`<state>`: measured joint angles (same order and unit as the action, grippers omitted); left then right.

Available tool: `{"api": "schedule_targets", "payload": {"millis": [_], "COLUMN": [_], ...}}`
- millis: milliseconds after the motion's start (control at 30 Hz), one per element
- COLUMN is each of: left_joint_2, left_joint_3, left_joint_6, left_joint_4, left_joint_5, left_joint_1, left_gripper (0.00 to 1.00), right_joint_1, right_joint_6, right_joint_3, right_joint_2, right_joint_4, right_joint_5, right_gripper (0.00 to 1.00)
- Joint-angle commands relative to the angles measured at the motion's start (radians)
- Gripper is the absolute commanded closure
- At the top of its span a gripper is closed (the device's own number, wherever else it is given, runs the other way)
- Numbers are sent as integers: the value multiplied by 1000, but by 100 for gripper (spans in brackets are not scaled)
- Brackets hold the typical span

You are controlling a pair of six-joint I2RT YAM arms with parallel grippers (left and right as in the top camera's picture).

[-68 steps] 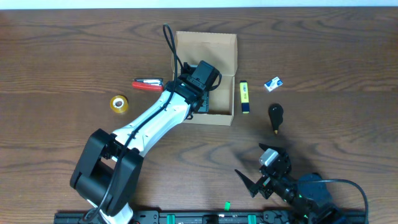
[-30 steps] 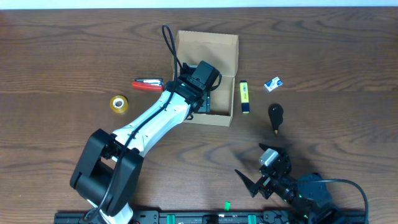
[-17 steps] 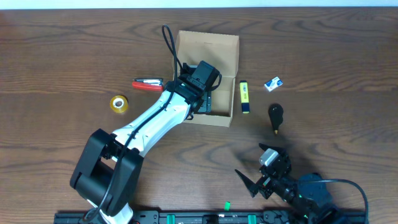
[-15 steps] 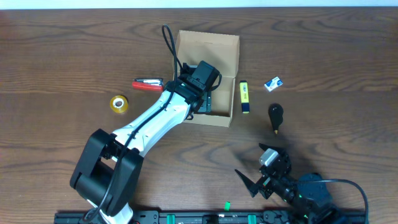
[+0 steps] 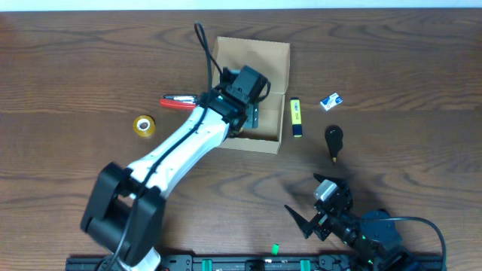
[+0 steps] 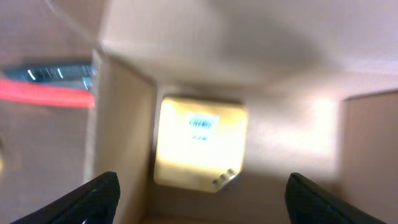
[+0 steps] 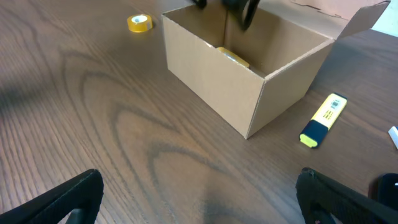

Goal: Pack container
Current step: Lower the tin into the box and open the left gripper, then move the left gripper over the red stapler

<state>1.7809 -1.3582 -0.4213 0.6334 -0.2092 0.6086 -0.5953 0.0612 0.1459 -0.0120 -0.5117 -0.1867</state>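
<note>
Left end effector [image 5: 246, 94] hangs over the opening of the small rectangular tan cardboard box [image 5: 256, 143], its two dark fingers [image 6: 99, 193] spread wide with nothing between them. That box stands near the middle of the dark wooden bench [image 5: 75, 75], its hinged flap lid raised at the far side. Inside, close against one wall, lies a flat yellow square pad [image 6: 199, 143]. Right end effector [image 5: 310, 205] hovers well above the bench near its front edge, well apart from the box, likewise spread wide and holding nothing. A yellow highlighter [image 5: 297, 118] lies just beside the box on its right. A red-handled tool [image 5: 179, 101] lies on its left, with a yellow tape roll [image 5: 144, 125] farther out.
</note>
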Motion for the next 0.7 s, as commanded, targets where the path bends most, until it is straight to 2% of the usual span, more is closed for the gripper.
{"api": "schedule_targets", "payload": {"millis": [0, 133, 300, 400, 500, 567, 667], "left_joint_2": [-103, -204, -286, -265, -227, -198, -166], "left_joint_3": [-79, -102, -102, -101, -101, -101, -101], "left_joint_6": [56, 82, -106, -228, -293, -316, -301], "left_joint_4": [21, 27, 69, 105, 99, 84, 43], "left_joint_5": [0, -4, -30, -34, -32, -26, 42], "left_joint_1": [-3, -10, -114, -238, -318, -355, -381], "left_gripper": [14, 13, 14, 14, 11, 5, 5], "right_joint_1": [-8, -8, -8, -8, -8, -8, -8], "right_joint_6": [-12, -12, -12, -12, -12, -12, -12], "right_joint_3": [-4, -4, -4, -4, -4, -4, -4], "right_joint_2": [7, 7, 7, 7, 7, 7, 7], "right_joint_4": [-1, -1, -1, -1, -1, -1, -1], "right_joint_5": [-4, -4, -4, -4, -4, -4, -4], "right_gripper": [1, 1, 1, 1, 1, 1, 1]}}
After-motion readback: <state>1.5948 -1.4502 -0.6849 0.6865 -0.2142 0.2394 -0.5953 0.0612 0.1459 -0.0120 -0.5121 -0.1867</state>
